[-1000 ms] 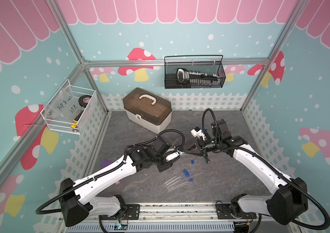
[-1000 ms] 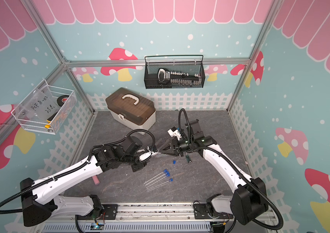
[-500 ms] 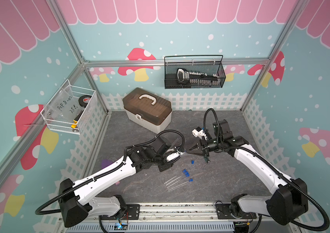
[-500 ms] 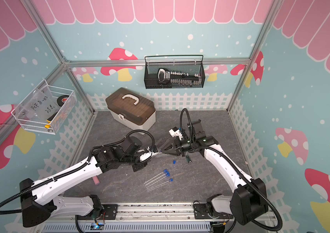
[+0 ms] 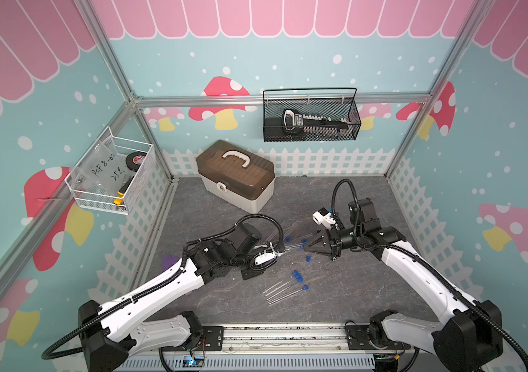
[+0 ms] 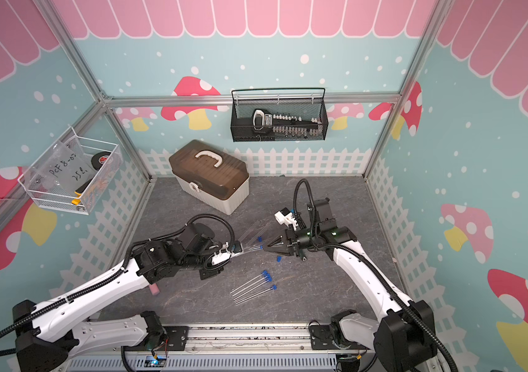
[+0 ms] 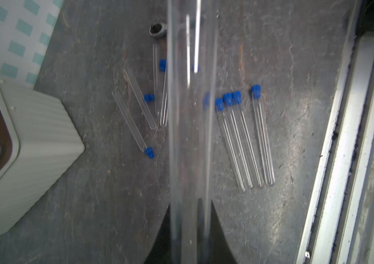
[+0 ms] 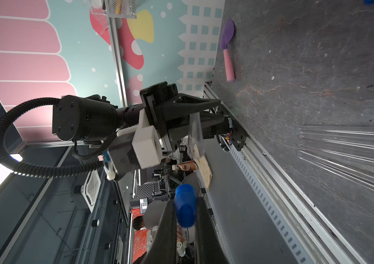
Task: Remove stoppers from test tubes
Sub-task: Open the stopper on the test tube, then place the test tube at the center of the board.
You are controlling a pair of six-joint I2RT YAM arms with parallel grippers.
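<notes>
Your left gripper (image 5: 278,251) clamps a tube (image 7: 190,137) level over the middle of the surface (image 5: 337,290), likely so your right gripper (image 5: 307,248), pinching the blue stopper (image 8: 185,203), can pull straight along it; four capped tubes (image 7: 242,146) lie nearer the front edge

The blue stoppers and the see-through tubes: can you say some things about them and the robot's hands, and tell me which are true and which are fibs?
1. The right gripper is pinching a blue stopper. True.
2. The left gripper is empty. False: it is shut on a clear tube.
3. Four stoppered tubes lie side by side on the mat. True.
4. The toolbox has its lid open. False: the lid is closed.
</notes>
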